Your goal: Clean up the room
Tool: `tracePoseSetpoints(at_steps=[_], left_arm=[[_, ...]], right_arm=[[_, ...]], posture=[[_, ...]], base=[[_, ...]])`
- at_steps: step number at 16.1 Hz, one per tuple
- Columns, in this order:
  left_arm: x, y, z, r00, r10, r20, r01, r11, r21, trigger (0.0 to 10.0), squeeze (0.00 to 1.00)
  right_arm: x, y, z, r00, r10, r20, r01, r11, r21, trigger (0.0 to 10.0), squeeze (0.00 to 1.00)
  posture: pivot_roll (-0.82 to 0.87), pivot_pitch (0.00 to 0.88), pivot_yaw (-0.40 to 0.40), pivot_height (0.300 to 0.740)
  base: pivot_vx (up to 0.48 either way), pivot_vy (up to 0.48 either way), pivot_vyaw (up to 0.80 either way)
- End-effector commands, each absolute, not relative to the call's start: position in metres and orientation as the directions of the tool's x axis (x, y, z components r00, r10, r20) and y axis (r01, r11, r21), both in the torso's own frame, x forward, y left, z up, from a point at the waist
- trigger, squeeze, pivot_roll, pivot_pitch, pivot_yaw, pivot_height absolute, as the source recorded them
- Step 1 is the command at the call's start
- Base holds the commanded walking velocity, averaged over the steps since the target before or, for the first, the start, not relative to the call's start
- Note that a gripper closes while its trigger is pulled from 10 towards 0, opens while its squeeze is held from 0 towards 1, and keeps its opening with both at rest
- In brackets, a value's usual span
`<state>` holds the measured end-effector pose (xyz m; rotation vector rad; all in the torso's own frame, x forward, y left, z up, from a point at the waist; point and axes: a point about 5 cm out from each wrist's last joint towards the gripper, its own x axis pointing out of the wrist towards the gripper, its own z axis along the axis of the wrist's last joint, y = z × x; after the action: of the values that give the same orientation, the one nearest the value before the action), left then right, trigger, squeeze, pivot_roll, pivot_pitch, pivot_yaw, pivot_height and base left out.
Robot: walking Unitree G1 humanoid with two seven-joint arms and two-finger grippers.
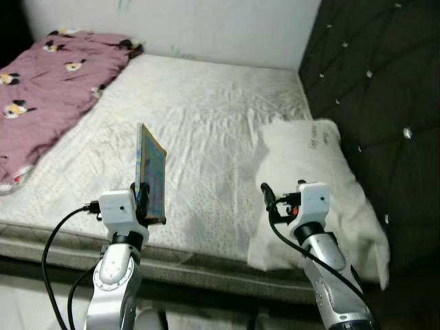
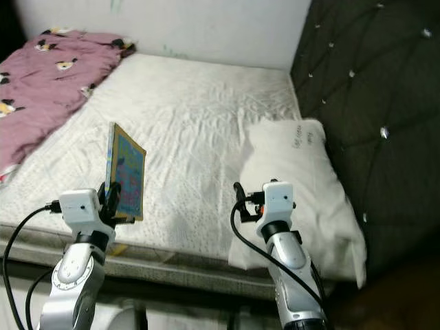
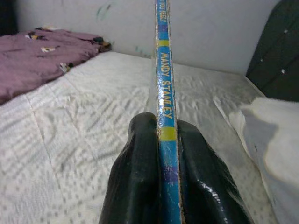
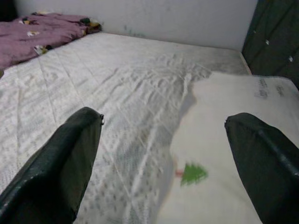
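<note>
A thin colourful picture book (image 1: pixel 151 172) stands upright on edge in my left gripper (image 1: pixel 143 199), above the near edge of the white bed (image 1: pixel 206 117). In the left wrist view both black fingers (image 3: pixel 140 182) press on the book's blue and yellow spine (image 3: pixel 164 107). My right gripper (image 1: pixel 283 201) is held open over the near end of a white pillow (image 1: pixel 313 179), with nothing between its fingers (image 4: pixel 70 158).
A pink patterned blanket (image 1: pixel 48 89) lies bunched on the bed's far left. A dark tufted headboard (image 1: pixel 378 82) runs along the right side. A white wall (image 1: pixel 206 24) stands behind the bed. The mattress edge (image 1: pixel 179 265) lies just before my arms.
</note>
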<state>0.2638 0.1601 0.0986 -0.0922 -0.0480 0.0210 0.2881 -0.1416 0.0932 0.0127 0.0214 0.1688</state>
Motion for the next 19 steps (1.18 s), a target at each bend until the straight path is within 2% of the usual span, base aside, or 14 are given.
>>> tracePoseSetpoints(at_steps=[1, 5, 11, 17, 19], left_arm=[[0.2658, 0.1596, 0.1035, 0.997, 0.026, 0.067, -0.02, 0.996, -0.087, 10.0, 0.0], [0.2653, 0.1591, 0.1075, 0.995, 0.018, 0.097, -0.008, 0.995, -0.097, 10.0, 0.0], [0.2649, 0.1584, 0.1073, 0.995, 0.009, 0.096, 0.001, 0.994, -0.106, 10.0, 0.0], [0.2651, 0.1581, 0.1064, 0.996, 0.001, 0.087, 0.008, 0.995, -0.102, 10.0, 0.0], [0.2657, 0.157, 0.1049, 0.997, -0.003, 0.078, 0.012, 0.994, -0.109, 10.0, 0.0]], right_arm=[[0.2882, -0.1418, 0.095, 0.985, 0.174, -0.018, -0.174, 0.985, 0.016, 10.0, 0.0], [0.2897, -0.1413, 0.0935, 0.984, 0.177, -0.022, -0.177, 0.984, 0.008, 10.0, 0.0], [0.2897, -0.1416, 0.0924, 0.983, 0.18, -0.028, -0.18, 0.984, 0.006, 10.0, 0.0], [0.29, -0.1407, 0.0922, 0.982, 0.185, -0.028, -0.186, 0.983, -0.001, 10.0, 0.0], [0.2898, -0.1406, 0.0915, 0.982, 0.184, -0.029, -0.184, 0.983, 0.001, 10.0, 0.0]], posture=[[-0.03, 0.074, -0.044, 0.583], [-0.03, 0.077, -0.046, 0.575], [-0.03, 0.076, -0.046, 0.575], [-0.03, 0.077, -0.042, 0.575], [-0.03, 0.077, -0.042, 0.575]], base=[[0.0, 0.0, 0.0], [0.061, 0.0, 0.0], [0.285, 0.0, 0.0], [0.439, 0.0, 0.0], [0.0, 0.0, 0.0]])
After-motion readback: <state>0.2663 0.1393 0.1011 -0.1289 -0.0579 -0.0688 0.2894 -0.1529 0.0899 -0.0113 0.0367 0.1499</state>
